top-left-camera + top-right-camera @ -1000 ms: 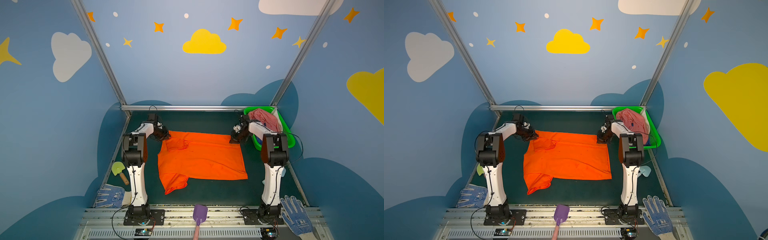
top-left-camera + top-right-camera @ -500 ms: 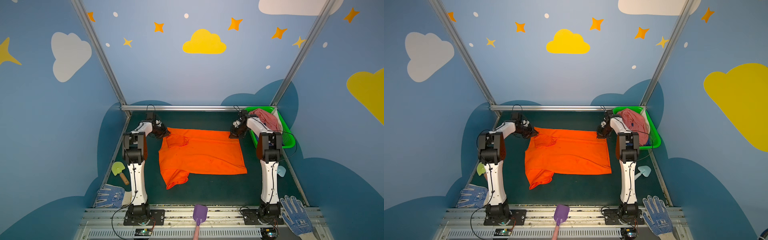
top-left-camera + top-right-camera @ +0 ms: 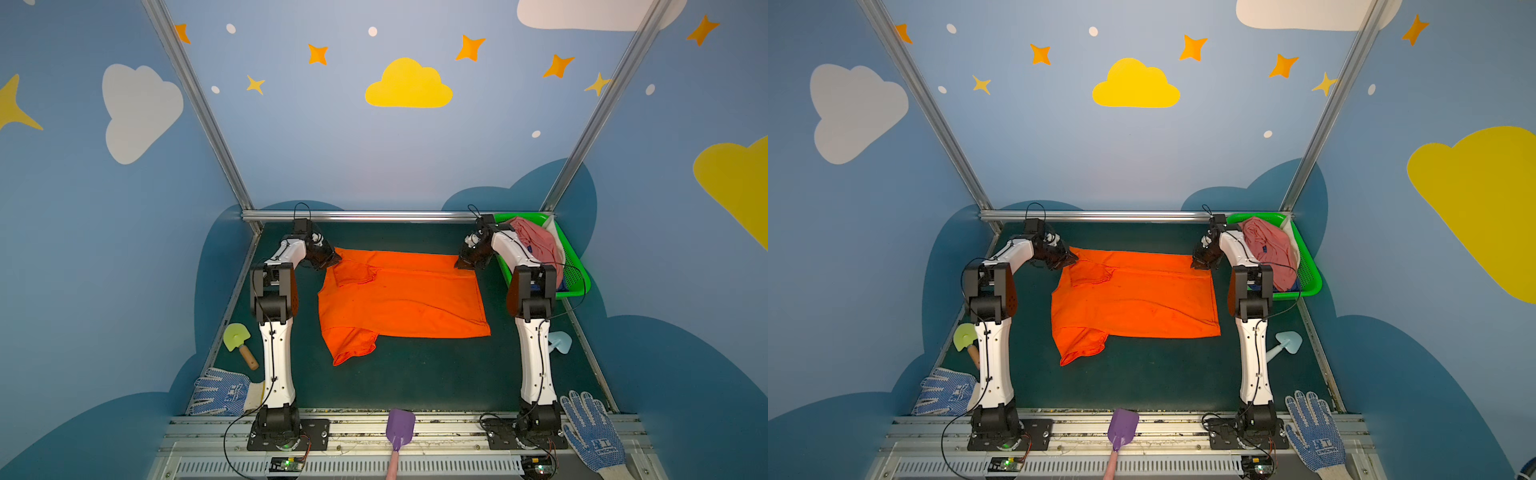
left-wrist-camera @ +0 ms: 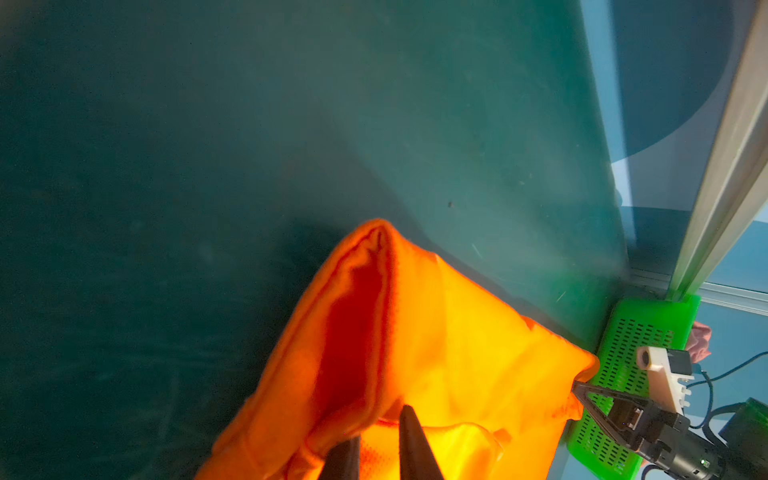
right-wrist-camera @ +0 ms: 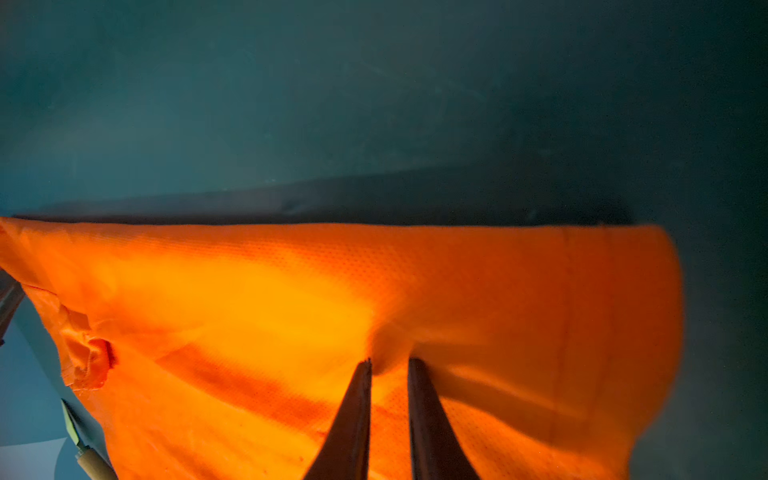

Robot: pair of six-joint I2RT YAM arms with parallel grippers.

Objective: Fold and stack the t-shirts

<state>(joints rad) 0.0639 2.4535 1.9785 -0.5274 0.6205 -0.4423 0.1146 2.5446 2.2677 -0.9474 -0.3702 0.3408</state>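
Orange shirt (image 3: 399, 299) has slid backward, flattened for folding; left claw (image 3: 336, 262) and right claw (image 3: 458, 264) each pinch a far corner.

Dark green table (image 3: 415, 386) under orange shirt (image 3: 399, 299) (basket (image 3: 578, 286) at corner)

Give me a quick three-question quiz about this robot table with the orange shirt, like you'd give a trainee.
1. Multiple choice: what lies in the green basket? A) ball B) pink shirt C) book
2. True or false: the left gripper and right gripper both pinch the far edge of the orange shirt.
3. Fill in: ___ blue-dotted gloves lie near the arm bases.
Key: 1 B; 2 true; 3 two.
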